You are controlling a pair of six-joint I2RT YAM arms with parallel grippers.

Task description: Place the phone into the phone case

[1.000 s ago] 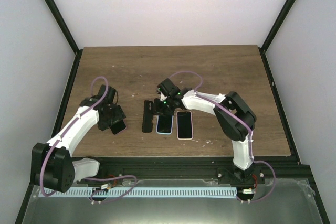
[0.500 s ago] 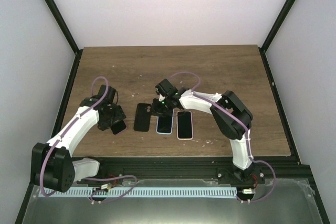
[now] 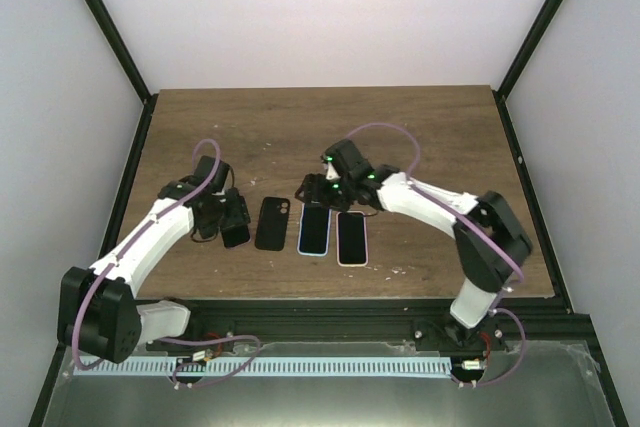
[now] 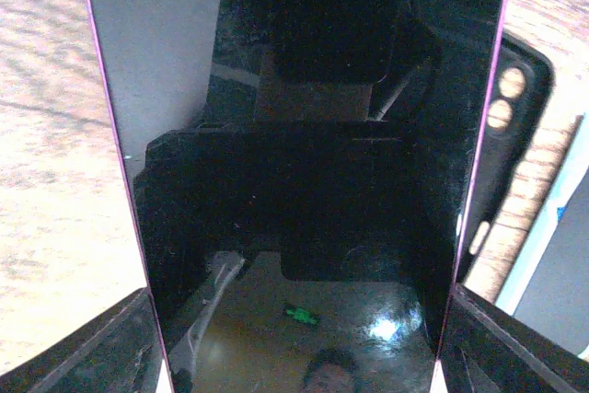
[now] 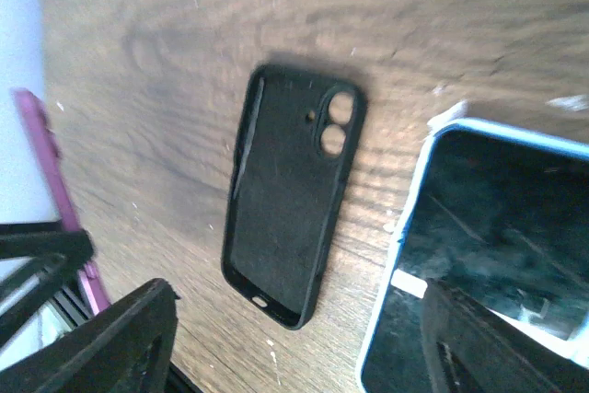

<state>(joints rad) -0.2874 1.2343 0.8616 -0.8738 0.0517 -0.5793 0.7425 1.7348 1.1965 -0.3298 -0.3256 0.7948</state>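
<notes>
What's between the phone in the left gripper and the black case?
Nothing visible. The phone in the left gripper is held beside the case, bare table between. The right gripper hovers by the blue phone, clear of the case.

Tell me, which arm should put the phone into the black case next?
Left: the left gripper holds the purple-edged phone right beside the empty black phone case. The right gripper is open and empty over the blue-edged phone.
</notes>
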